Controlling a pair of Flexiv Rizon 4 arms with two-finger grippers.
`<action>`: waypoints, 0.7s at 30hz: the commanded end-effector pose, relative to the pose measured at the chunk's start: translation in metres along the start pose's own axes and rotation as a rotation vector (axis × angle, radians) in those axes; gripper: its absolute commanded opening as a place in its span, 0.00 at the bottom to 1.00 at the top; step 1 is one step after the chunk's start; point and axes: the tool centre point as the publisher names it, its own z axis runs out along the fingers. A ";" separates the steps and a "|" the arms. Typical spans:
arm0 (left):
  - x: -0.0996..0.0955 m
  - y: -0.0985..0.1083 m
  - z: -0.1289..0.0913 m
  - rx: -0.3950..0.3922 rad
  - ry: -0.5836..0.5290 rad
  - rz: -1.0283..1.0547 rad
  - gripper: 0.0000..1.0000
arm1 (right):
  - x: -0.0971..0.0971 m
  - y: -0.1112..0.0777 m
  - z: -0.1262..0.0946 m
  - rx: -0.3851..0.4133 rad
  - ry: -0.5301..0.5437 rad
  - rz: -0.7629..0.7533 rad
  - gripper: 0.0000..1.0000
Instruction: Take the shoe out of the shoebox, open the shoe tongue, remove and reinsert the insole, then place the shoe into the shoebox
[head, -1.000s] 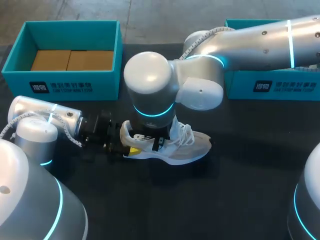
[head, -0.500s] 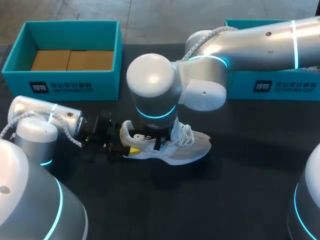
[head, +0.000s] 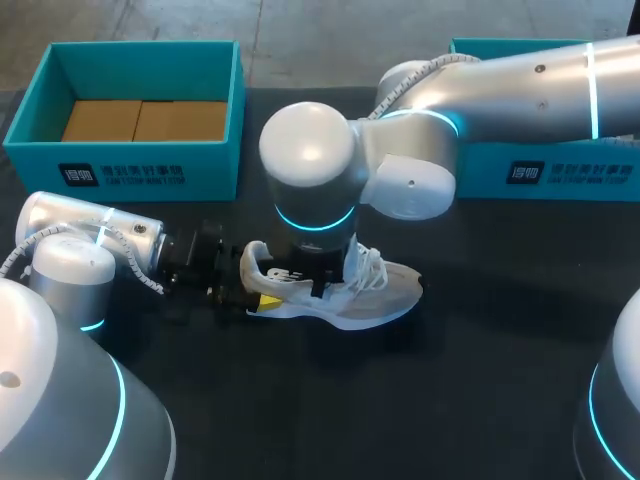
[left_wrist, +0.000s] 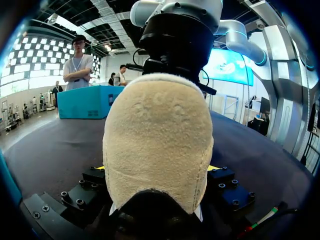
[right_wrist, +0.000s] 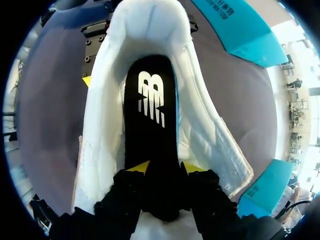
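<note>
Shoe (head: 395, 292) middle & both grippers partly out of our sight.
Head view: our R arm (head: 310, 170) covers the shoe's middle and part of the R gripper under it; L gripper (head: 250, 285) is half lost in the dark at the heel. L wrist view: the heel blocks the centre, so we see the black L finger blocks but only yellow slivers of the L tips, one pressed to each side. R wrist view: insole (right_wrist: 150, 100) front end runs under R gripper (right_wrist: 166, 170); toe not visible; whether it grips the insole, we can't tell.

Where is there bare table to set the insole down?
Free: the table right of the shoe, in front of the right shoebox, and the strip nearer than the shoe. Crowded: the heel, between left arm and right arm.
</note>
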 end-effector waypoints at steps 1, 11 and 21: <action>0.000 0.003 0.000 -0.002 0.000 0.000 0.00 | 0.000 0.001 0.021 -0.020 0.039 0.001 0.38; 0.000 0.003 0.000 -0.002 0.000 0.000 0.00 | 0.024 0.008 0.032 -0.073 0.126 0.017 0.35; 0.000 0.003 0.000 -0.002 0.000 0.000 0.00 | 0.050 0.016 0.036 -0.006 0.276 -0.021 0.22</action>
